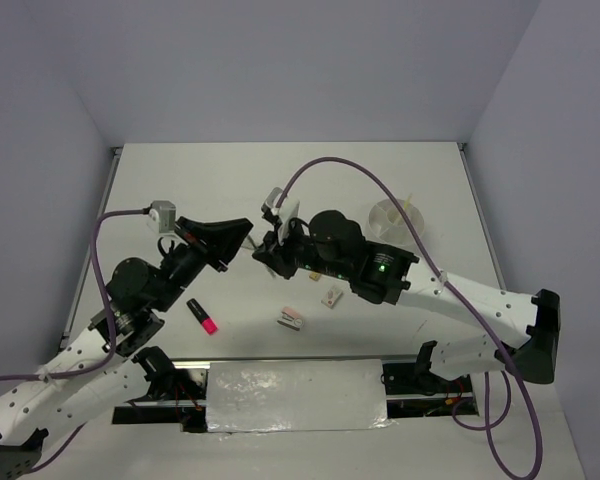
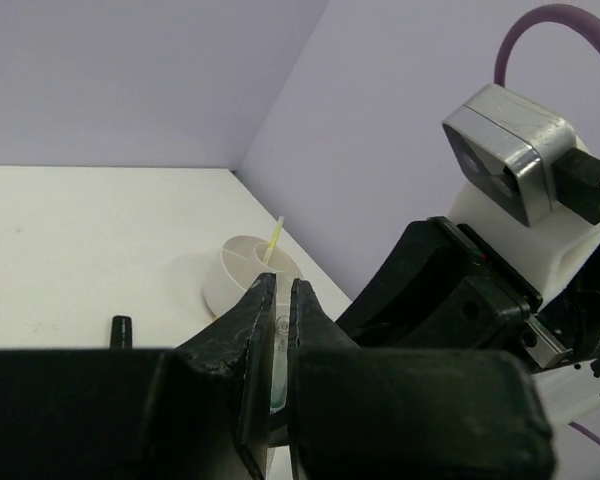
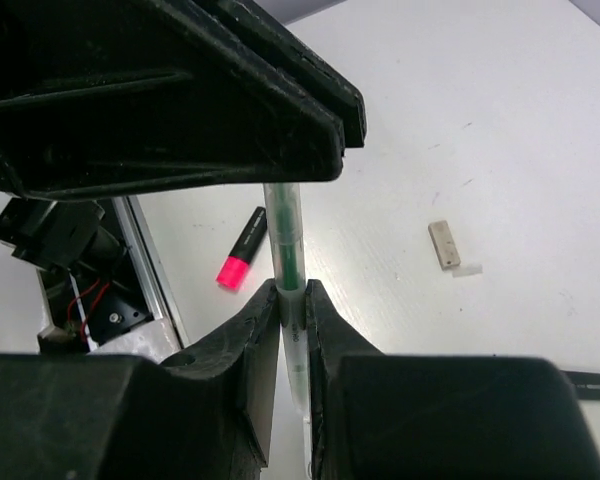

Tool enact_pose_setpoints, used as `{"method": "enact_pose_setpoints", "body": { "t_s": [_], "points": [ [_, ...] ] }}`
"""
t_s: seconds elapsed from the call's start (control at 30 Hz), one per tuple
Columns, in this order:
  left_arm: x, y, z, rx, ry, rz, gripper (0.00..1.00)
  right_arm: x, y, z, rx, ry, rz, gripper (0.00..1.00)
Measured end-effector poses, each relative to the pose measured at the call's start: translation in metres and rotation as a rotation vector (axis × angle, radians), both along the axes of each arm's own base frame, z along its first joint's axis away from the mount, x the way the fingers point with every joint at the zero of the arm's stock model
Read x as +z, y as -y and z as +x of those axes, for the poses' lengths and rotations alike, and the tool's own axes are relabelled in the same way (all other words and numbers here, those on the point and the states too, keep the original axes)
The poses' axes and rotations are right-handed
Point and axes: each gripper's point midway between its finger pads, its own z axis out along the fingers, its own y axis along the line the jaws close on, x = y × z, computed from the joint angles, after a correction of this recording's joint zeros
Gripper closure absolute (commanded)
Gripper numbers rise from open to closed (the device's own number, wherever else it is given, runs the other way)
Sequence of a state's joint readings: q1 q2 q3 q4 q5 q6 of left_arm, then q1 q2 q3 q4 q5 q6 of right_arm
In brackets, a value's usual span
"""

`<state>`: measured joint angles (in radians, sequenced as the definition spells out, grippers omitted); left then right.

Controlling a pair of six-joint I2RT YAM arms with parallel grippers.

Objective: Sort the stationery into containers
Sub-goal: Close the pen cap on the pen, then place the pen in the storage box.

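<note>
While both of my arms meet above the counter (image 1: pixel 200 180), well to the left of the white tub (image 1: pixel 380 232), my left fingers (image 2: pixel 248 345) and my right fingers (image 3: pixel 248 335) are each clamped on the same greenish pen (image 3: pixel 285 230). It hangs clear of the surface between them, the two grips close together along its barrel. A thin yellow pen (image 2: pixel 273 238) already stands in one compartment of the tub. Nearer my bases than the tub, the pink-ended highlighter (image 1: pixel 204 317), a pinkish eraser (image 1: pixel 290 318) and a whitish eraser (image 1: pixel 331 296) lie loose on the counter.

This reads to me as a handover to the arm on the tub's side. To do it well, my right grip should be firm and square on the barrel before my left lets go. The left should open only a little and back straight away, so the slim pen is not dragged or twisted. The pen should then go tip-down into the tub beside the yellow one and be lowered before release, since so light a thing would likely bounce out.
</note>
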<state>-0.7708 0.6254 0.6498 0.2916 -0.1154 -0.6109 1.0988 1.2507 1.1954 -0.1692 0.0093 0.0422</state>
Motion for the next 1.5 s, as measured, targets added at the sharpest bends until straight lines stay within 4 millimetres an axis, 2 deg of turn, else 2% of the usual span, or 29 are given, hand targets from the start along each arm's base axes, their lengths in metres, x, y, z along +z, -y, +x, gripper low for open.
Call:
{"method": "enact_pose_setpoints", "body": {
  "t_s": [0.03,0.07,0.1,0.13,0.17,0.2,0.27,0.3,0.37,0.43,0.5,0.6,0.67,0.73,0.8,0.83,0.9,1.0,1.17,1.4,1.5],
  "points": [
    [0.001,-0.001,0.001,0.006,-0.003,0.0,0.65,0.001,0.001,0.001,-0.001,0.004,-0.001,1.0],
    [0.002,-0.002,0.002,0.016,-0.01,0.008,0.48,0.001,0.001,0.001,-0.003,0.008,-0.001,1.0],
    [-0.003,-0.003,0.001,0.014,-0.033,0.032,0.25,0.008,0.0,0.006,-0.024,0.028,0.026,1.0],
    [-0.015,-0.005,0.002,0.034,-0.075,0.064,0.2,0.021,0.001,0.015,-0.052,0.062,0.067,1.0],
    [-0.017,-0.008,0.005,0.053,-0.092,0.076,0.16,0.027,0.006,0.021,-0.086,0.08,0.097,1.0],
    [-0.02,-0.013,0.006,0.073,-0.122,0.1,0.02,0.034,0.012,0.029,-0.124,0.1,0.134,1.0],
    [-0.023,-0.011,-0.004,0.038,-0.164,0.159,0.01,0.051,0.024,0.05,-0.209,0.14,0.231,1.0],
    [-0.019,-0.013,-0.006,0.041,-0.173,0.171,0.01,0.051,0.031,0.058,-0.248,0.144,0.253,1.0],
    [-0.007,-0.019,-0.006,0.064,-0.193,0.188,0.01,0.043,0.049,0.078,-0.341,0.139,0.27,1.0],
    [0.015,-0.033,-0.008,0.113,-0.191,0.179,0.01,0.023,0.074,0.099,-0.448,0.112,0.249,1.0],
    [0.036,-0.049,-0.011,0.162,-0.177,0.158,0.01,0.006,0.112,0.124,-0.582,0.093,0.228,1.0],
    [0.042,-0.072,-0.016,0.231,-0.171,0.166,0.01,-0.002,0.189,0.152,-0.834,0.1,0.218,1.0],
    [0.032,-0.081,-0.019,0.26,-0.189,0.202,0.01,0.003,0.242,0.163,-1.012,0.131,0.234,1.0],
    [0.009,-0.083,-0.016,0.276,-0.223,0.273,0.01,0.011,0.285,0.169,-1.151,0.159,0.254,1.0],
    [-0.024,-0.083,-0.013,0.288,-0.282,0.353,0.01,0.011,0.318,0.173,-1.262,0.167,0.263,1.0],
    [-0.04,-0.084,-0.012,0.295,-0.312,0.395,0.01,0.008,0.328,0.176,-1.294,0.164,0.26,1.0],
    [-0.07,-0.087,-0.012,0.307,-0.372,0.477,0.01,0.0,0.343,0.183,-1.346,0.149,0.25,1.0],
    [-0.088,-0.091,-0.013,0.315,-0.409,0.531,0.01,-0.022,0.353,0.194,-1.386,0.109,0.213,1.0],
    [-0.085,-0.094,-0.016,0.318,-0.4,0.521,0.01,-0.061,0.356,0.205,-1.41,0.043,0.141,1.0],
    [-0.084,-0.095,-0.017,0.318,-0.396,0.517,0.01,-0.095,0.363,0.207,-1.437,-0.003,0.11,0.97],
    [-0.084,-0.095,-0.017,0.318,-0.396,0.517,0.01,-0.106,0.365,0.209,-1.447,-0.017,0.106,0.92]
  ]
}}
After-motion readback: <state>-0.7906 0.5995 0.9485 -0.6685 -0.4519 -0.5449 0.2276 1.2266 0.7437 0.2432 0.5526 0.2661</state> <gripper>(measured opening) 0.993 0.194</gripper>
